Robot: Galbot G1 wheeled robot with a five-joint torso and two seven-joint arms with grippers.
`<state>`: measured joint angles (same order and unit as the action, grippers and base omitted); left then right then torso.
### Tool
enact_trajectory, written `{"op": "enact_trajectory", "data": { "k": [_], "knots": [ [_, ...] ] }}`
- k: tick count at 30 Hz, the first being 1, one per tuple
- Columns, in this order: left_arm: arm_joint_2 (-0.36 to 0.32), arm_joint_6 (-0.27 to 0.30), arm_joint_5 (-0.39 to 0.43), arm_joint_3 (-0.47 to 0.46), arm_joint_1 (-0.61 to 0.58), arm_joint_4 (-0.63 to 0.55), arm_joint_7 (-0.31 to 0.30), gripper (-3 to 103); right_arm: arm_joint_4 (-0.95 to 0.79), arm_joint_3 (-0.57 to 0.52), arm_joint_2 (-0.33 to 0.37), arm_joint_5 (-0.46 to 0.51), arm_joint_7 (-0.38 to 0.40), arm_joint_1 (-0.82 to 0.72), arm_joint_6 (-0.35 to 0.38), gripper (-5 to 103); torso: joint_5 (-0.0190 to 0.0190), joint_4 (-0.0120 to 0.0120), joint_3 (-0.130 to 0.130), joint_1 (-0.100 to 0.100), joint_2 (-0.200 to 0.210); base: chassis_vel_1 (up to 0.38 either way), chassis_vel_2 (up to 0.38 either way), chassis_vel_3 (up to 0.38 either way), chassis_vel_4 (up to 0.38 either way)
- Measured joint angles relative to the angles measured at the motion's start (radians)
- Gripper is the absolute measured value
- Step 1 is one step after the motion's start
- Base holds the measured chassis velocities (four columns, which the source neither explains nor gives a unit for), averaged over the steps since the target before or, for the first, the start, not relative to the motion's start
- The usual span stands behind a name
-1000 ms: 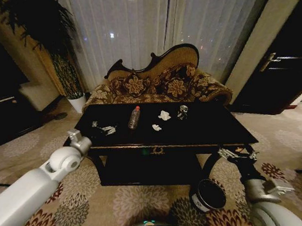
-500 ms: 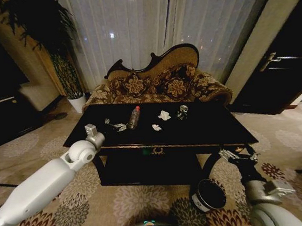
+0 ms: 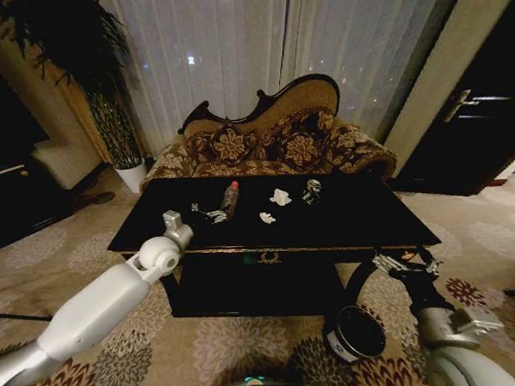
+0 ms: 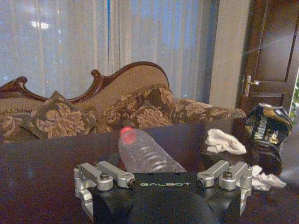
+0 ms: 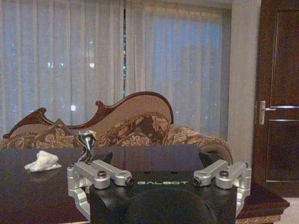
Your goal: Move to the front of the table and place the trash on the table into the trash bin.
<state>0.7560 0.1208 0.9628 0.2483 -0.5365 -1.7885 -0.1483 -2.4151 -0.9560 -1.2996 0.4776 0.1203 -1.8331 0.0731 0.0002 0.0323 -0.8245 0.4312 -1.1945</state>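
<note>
The left gripper (image 3: 209, 215), jaws spread wide, reaches over the table (image 3: 362, 227) toward the bottle (image 3: 230, 199) lying near its far edge, to straddle it, while the right gripper (image 3: 403, 264), also spread, waits above the trash bin (image 3: 356, 332).

Left tool (image 3: 209, 215) hovers over the dark worktop (image 3: 344, 228), just beside the red-capped bottle (image 3: 229, 197); right tool (image 3: 403, 265) is held well above the trash bin (image 3: 354, 333) on the carpet
</note>
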Motion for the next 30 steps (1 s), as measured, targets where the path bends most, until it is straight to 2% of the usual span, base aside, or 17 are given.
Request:
{"op": "enact_trajectory", "data": {
  "k": [3, 10, 13, 15, 16, 19, 22, 24, 27, 28, 30],
  "knots": [
    [0.046, -0.006, -0.006, 0.018, 0.006, 0.038, 0.0, 99, 0.002, -0.01, 0.007, 0.004, 0.003, -0.005, 0.003, 100, -0.0002, 0.0, 0.0, 0.0, 0.0, 0.0, 0.0, 0.0, 0.0],
    [0.078, -0.01, -0.027, 0.036, 0.006, 0.064, -0.001, 97, 0.008, -0.016, 0.016, 0.008, 0.009, -0.005, 0.005, 100, 0.0, 0.0001, 0.0, 0.0, 0.0, 0.0, 0.0, 0.0, 0.0],
    [0.078, -0.01, -0.038, 0.038, 0.001, 0.077, -0.001, 84, 0.011, -0.017, 0.022, 0.014, 0.012, 0.001, 0.009, 100, -0.0001, -0.0001, 0.0, 0.0, 0.0, 0.0, 0.0, 0.0, 0.0],
    [0.078, -0.01, -0.041, 0.038, -0.002, 0.08, -0.001, 84, 0.012, -0.016, 0.022, 0.014, 0.012, 0.001, 0.01, 100, -0.0002, -0.0001, 0.0, 0.0, 0.0, 0.0, 0.0, 0.0, 0.0],
    [0.078, -0.01, -0.044, 0.034, -0.007, 0.083, -0.001, 73, 0.015, -0.013, 0.02, 0.014, 0.012, 0.002, 0.011, 100, -0.0002, -0.0001, 0.0, 0.0, 0.0, 0.0, 0.0, 0.0, 0.0],
    [0.078, -0.012, -0.049, 0.031, -0.013, 0.084, -0.001, 68, 0.018, -0.009, 0.016, 0.01, 0.012, 0.002, 0.011, 100, -0.0003, -0.0001, 0.0, 0.0, 0.0, 0.0, 0.0, 0.0, 0.0],
    [0.071, -0.014, -0.056, 0.022, -0.024, 0.072, -0.001, 51, 0.024, -0.005, 0.013, 0.006, 0.012, 0.002, 0.011, 100, -0.0002, 0.0, 0.0, 0.0, 0.0, 0.0, 0.0, 0.0, 0.0],
    [0.069, -0.014, -0.058, 0.018, -0.027, 0.068, -0.001, 51, 0.025, -0.004, 0.014, 0.006, 0.012, 0.003, 0.011, 100, -0.0002, 0.0, 0.0, 0.0, 0.0, 0.0, 0.0, 0.0, 0.0],
    [0.061, -0.015, -0.062, 0.003, -0.037, 0.052, -0.004, 35, 0.027, -0.004, 0.019, 0.007, 0.013, 0.008, 0.011, 100, -0.0003, 0.0, 0.0, 0.0, 0.0, 0.0, 0.0, 0.0, 0.0],
    [0.061, -0.015, -0.062, 0.003, -0.037, 0.052, -0.004, 35, 0.027, -0.004, 0.019, 0.007, 0.013, 0.008, 0.011, 100, -0.0003, 0.0, 0.0, 0.0, 0.0, 0.0, 0.0, 0.0, 0.0],
    [0.046, -0.015, -0.064, -0.009, -0.053, 0.036, -0.006, 24, 0.027, -0.003, 0.02, 0.007, 0.013, 0.01, 0.011, 100, -0.0002, 0.0, 0.0, 0.0, 0.0, 0.0, 0.0, 0.0, 0.0]
  ]
}}
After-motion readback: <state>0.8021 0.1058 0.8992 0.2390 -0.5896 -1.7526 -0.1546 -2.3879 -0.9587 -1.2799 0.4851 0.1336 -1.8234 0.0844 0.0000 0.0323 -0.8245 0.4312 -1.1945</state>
